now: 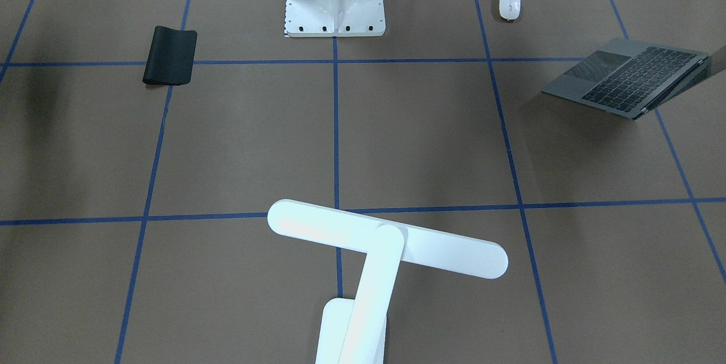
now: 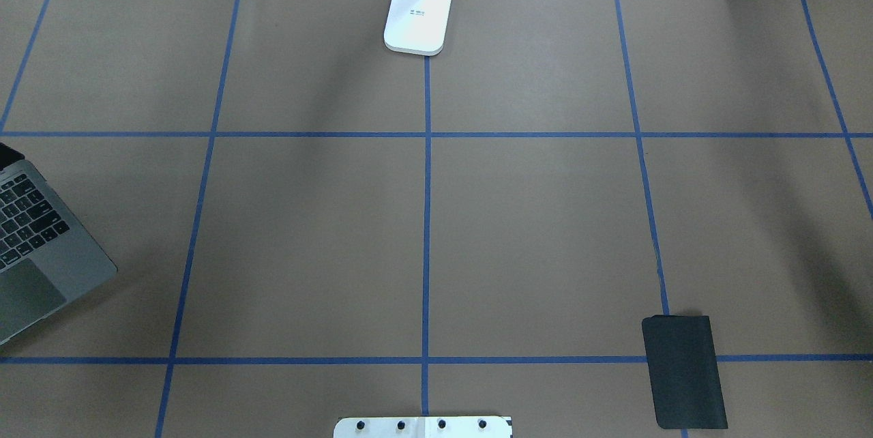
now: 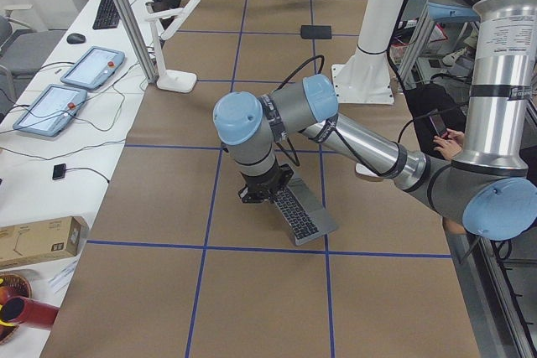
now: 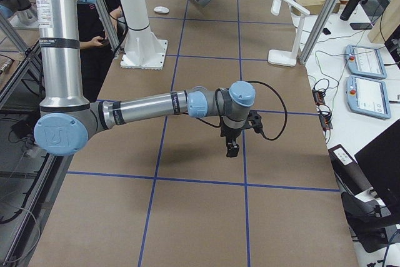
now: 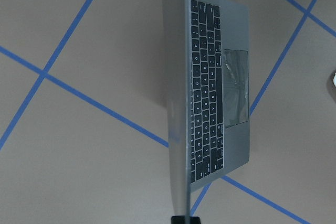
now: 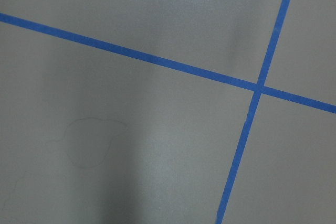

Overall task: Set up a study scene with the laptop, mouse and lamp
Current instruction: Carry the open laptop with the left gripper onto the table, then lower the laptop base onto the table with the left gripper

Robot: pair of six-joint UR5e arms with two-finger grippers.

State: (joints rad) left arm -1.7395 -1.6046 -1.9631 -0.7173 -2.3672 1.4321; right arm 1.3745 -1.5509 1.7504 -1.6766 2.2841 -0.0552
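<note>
The laptop (image 1: 624, 77) hangs open above the bench's (image 2: 532, 220) left end, with the left tool (image 3: 266, 194) at its lid. The mouse (image 1: 509, 3) is near it and the lamp (image 1: 454, 253) stands far-centre. The right tool (image 4: 232, 151) hangs above the bench. The left tool is nearly shut; I cannot tell the right one's spread.

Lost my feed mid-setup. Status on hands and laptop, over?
Left hand at the screen of the open laptop, grip closed on it. Right hand hovering over bare table, grip unreadable. Mouse and lamp stand apart from both hands. Nothing seen blocking.

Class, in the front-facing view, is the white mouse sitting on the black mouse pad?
No: the mouse lies on the bare table, with the pedestal between it and the mouse pad.
</note>
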